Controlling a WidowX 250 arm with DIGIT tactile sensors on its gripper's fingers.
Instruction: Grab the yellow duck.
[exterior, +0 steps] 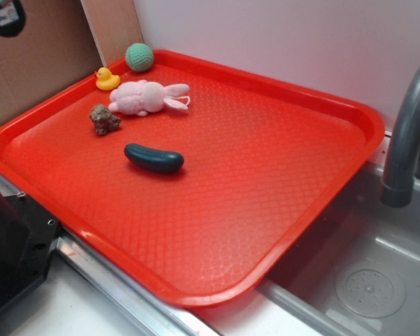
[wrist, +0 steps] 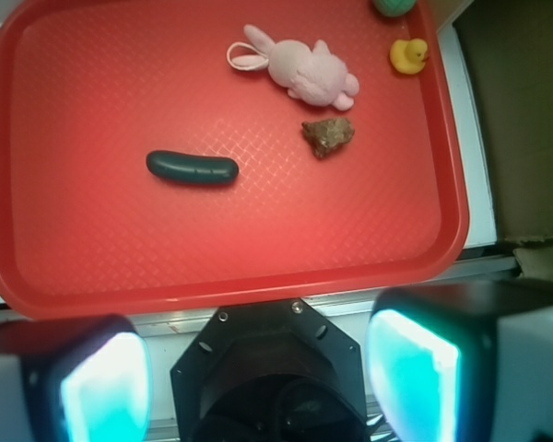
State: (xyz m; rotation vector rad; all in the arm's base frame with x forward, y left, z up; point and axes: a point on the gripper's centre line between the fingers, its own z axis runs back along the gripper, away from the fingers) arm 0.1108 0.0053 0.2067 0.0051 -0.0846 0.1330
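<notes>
The wrist view's top edge cuts off the green knitted ball (wrist: 394, 6), and its bottom edge the gripper (wrist: 258, 387).

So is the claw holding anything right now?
No, nothing. The claw is open and empty; the yellow duck sits untouched at the tray's far corner.

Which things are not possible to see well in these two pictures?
- Green ball: in the wrist view the top edge cuts it off.
- Faucet: in the exterior view the right edge cuts it off.
- Gripper: in the wrist view the fingertips are blurred and cut by the bottom edge; the exterior view shows only a dark bit of it, at the top left corner.
- Yellow duck: too small for detail.
</notes>
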